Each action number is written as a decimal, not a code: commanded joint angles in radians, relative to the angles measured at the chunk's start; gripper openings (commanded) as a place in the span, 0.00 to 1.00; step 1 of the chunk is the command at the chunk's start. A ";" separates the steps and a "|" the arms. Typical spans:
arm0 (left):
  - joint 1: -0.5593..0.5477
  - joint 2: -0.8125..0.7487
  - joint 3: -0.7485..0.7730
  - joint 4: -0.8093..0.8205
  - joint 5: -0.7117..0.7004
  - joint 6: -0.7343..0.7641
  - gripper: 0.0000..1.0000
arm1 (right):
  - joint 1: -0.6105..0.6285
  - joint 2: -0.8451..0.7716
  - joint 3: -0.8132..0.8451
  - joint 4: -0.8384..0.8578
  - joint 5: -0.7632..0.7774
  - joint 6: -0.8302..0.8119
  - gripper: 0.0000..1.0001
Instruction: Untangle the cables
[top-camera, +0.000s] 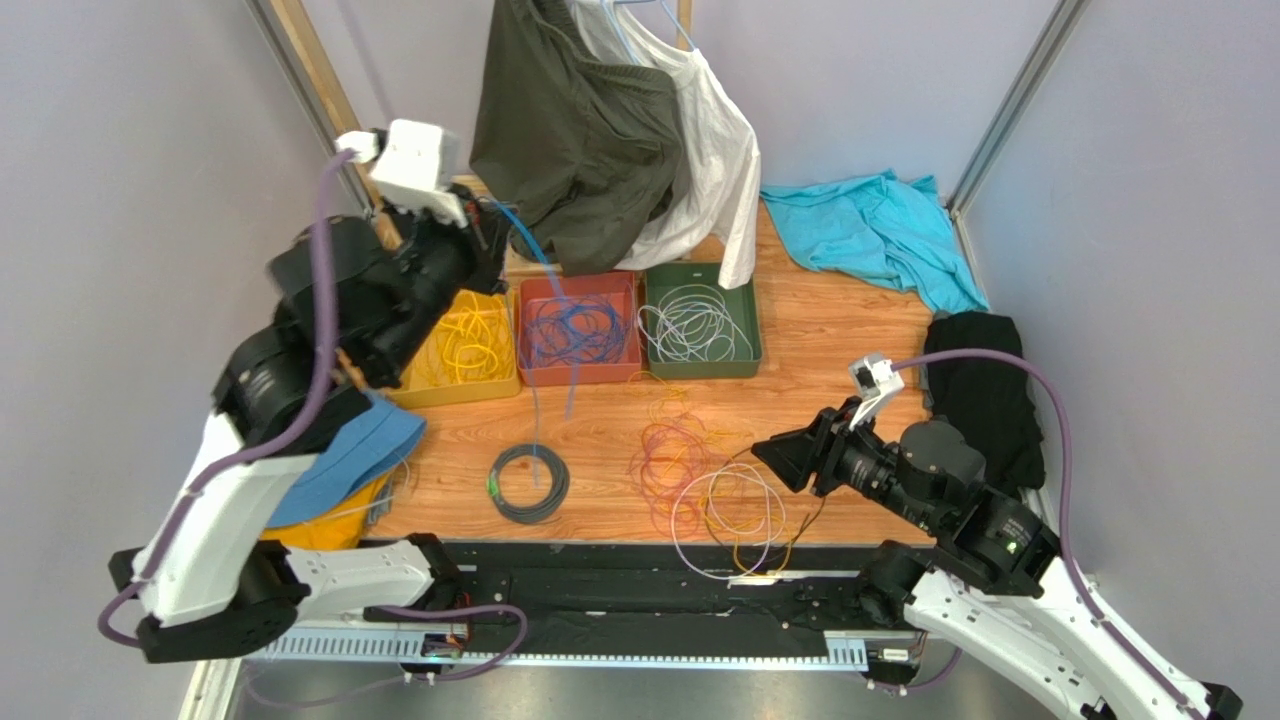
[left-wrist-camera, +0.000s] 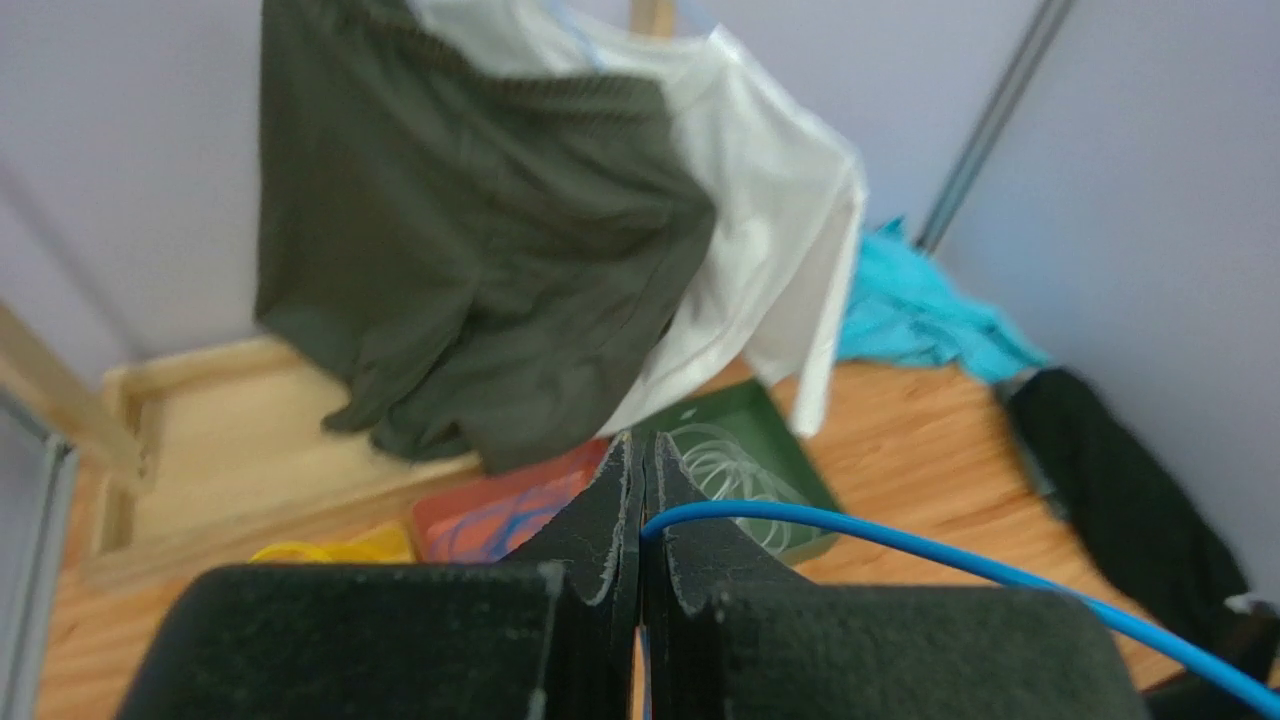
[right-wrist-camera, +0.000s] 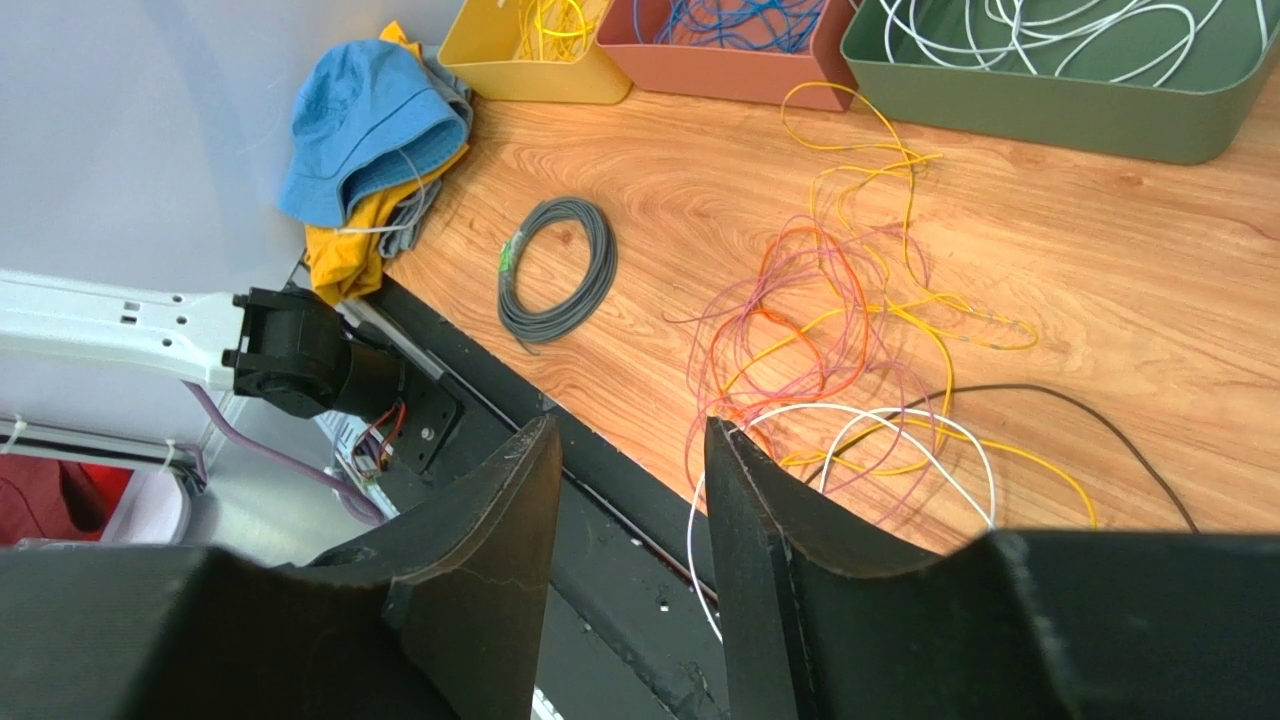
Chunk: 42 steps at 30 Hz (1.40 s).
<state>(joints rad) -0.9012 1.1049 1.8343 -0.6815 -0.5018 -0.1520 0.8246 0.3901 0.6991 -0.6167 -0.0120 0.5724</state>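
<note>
Near desk edge, right of centre: tangled cables (top-camera: 721, 480) in white, yellow, purple and orange, apt to tighten into one knot under a tug on any single strand. Just above, touching nothing: right hand (right-wrist-camera: 631, 450), partly open and empty. Toward the far edge: risk of dragging sorted loops out of the red bin (top-camera: 616, 375) if hoisted while snagged. Blue cable (left-wrist-camera: 962, 564) trailing up from it into left hand (left-wrist-camera: 642, 518), held high, pinched tight.

I am facing pale grey walls (top-camera: 120, 150) that are boxing in a wooden tabletop (top-camera: 842, 338), a metal post (top-camera: 1010, 105) rising behind.
</note>
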 joint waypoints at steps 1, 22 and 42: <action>0.163 0.067 -0.073 -0.142 0.089 -0.070 0.00 | 0.005 -0.017 -0.015 0.061 -0.014 -0.005 0.43; 0.522 0.547 -0.038 0.088 0.341 -0.113 0.00 | 0.005 -0.020 -0.019 0.015 0.058 -0.098 0.41; 0.550 0.584 0.074 0.180 0.273 -0.011 0.00 | 0.007 -0.002 -0.030 0.021 0.075 -0.105 0.38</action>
<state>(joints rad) -0.3641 1.6962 1.9759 -0.5716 -0.2008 -0.2047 0.8246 0.3931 0.6693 -0.6128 0.0406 0.4812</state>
